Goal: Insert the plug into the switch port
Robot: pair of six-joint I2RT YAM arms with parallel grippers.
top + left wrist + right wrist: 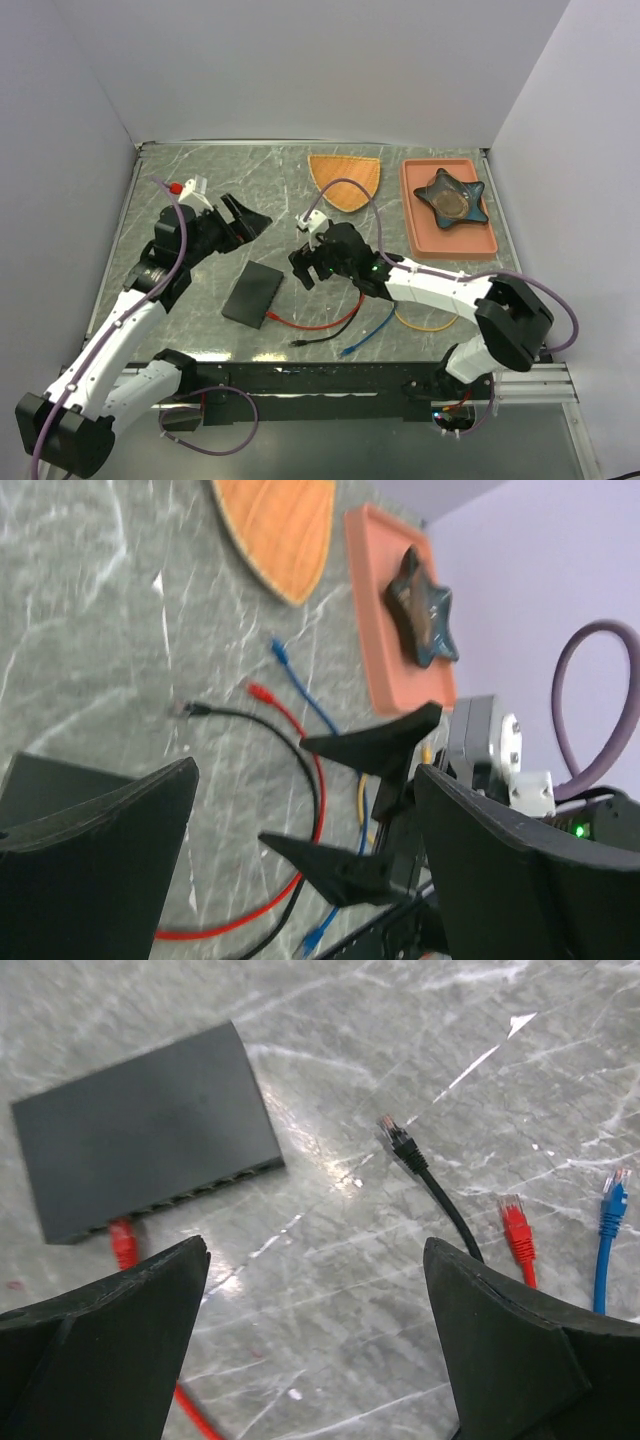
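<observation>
Hovering above the switch [140, 1130], upper left, right gripper [315, 1250] spread wide and empty, left gripper [305, 770] likewise. Looks seated, red plug [123, 1245] in switch port [115, 1226]. Lift straight, avoid snagging red cable [195, 1415].

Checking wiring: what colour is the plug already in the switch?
Red plug, clearest in the right wrist view.

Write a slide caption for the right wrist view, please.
Open right hand near switch, red plug seated; three other plugs lie loose.
</observation>
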